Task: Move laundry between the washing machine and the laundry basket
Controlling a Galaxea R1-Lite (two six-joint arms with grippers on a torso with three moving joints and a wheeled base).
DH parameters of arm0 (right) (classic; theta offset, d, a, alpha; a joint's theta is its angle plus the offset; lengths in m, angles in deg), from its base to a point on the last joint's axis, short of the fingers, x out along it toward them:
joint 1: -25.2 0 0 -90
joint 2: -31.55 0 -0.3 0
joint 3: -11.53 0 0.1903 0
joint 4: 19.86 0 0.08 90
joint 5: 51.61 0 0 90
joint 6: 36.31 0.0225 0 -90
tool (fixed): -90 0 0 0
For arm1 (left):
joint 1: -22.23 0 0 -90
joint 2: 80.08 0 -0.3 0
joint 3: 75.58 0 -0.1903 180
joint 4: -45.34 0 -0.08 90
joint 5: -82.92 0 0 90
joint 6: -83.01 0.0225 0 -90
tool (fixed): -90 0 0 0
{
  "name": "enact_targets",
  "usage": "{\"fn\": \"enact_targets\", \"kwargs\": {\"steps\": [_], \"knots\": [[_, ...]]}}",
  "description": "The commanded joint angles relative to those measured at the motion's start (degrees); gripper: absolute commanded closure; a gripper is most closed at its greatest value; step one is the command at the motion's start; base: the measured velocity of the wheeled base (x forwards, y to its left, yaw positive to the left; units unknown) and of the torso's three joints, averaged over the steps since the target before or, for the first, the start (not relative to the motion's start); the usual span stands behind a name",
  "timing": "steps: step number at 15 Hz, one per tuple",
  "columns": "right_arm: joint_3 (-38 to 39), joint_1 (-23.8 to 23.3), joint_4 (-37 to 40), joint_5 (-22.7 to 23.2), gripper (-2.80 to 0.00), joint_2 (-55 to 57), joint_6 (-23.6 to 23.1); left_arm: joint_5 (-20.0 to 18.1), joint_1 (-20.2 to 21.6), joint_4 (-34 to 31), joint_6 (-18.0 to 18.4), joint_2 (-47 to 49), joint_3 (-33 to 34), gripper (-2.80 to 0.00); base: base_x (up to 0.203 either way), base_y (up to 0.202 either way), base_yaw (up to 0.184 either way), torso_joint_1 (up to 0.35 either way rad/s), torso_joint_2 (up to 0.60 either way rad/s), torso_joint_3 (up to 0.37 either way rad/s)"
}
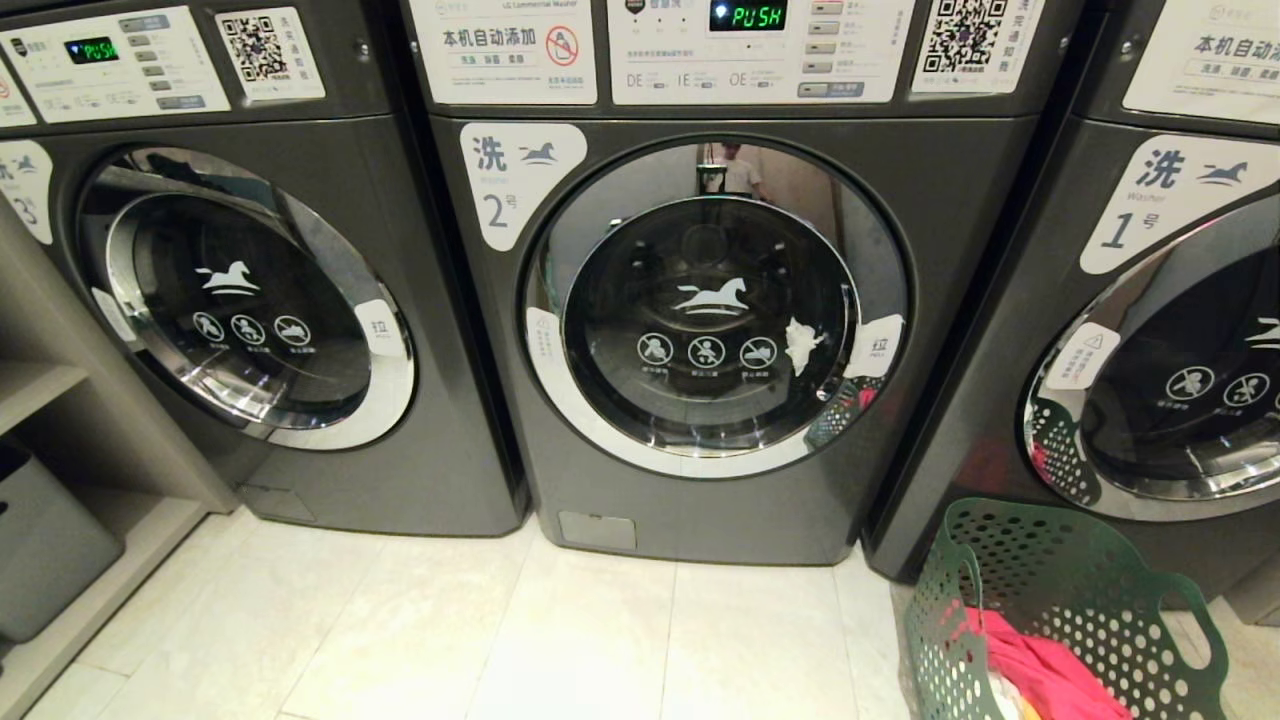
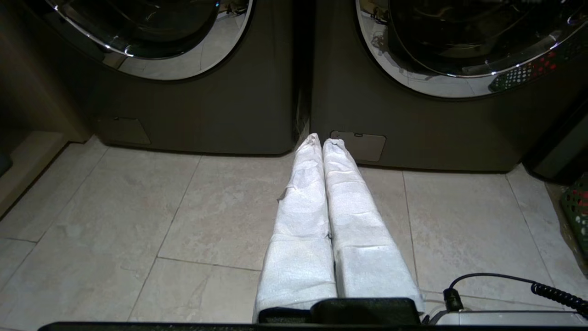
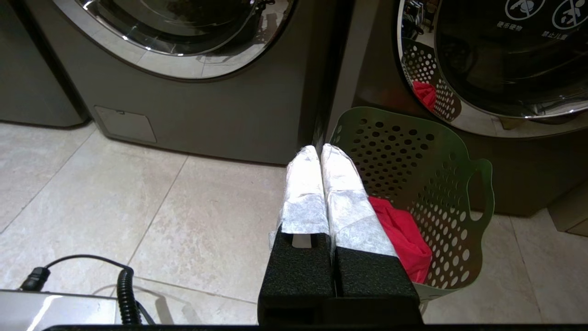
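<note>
The washing machine [image 1: 700,500] labelled 2 stands straight ahead, dark grey, its round chrome-rimmed door [image 1: 710,310] shut. The green laundry basket [image 1: 1080,590] sits on the floor at the lower right, before machine 1, with red-pink laundry [image 1: 1040,670] inside. In the right wrist view the basket [image 3: 427,165] and the red laundry [image 3: 404,234] lie just beside my right gripper [image 3: 320,149], which is shut and empty. My left gripper [image 2: 320,139] is shut and empty, low over the floor, pointing at the seam between machines 3 and 2 [image 2: 413,133]. Neither arm shows in the head view.
Machine 3 [image 1: 250,300] stands to the left and machine 1 [image 1: 1150,350] to the right, both with doors shut. A low shelf unit [image 1: 60,480] with a grey bin [image 1: 45,545] flanks the far left. Pale floor tiles [image 1: 500,640] spread in front.
</note>
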Motion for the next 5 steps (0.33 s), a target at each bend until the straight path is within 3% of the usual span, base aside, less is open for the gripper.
{"fn": "enact_targets", "kwargs": {"steps": [1, 5], "knots": [[-0.02, 0.02, 0.03, 0.0, 0.0, 0.11, 0.02, 0.02, -0.07, -0.02, -0.18, -0.21, 0.02, 0.0, 0.0, 0.0, 0.0, 0.0, 0.0, 0.0], [-0.02, 0.02, -0.06, -0.09, 0.0, 0.11, 0.28, 0.02, -0.05, -0.02, -0.18, -0.21, 0.02, 0.0, 0.0, 0.0, 0.0, 0.0, 0.0, 0.0]]}}
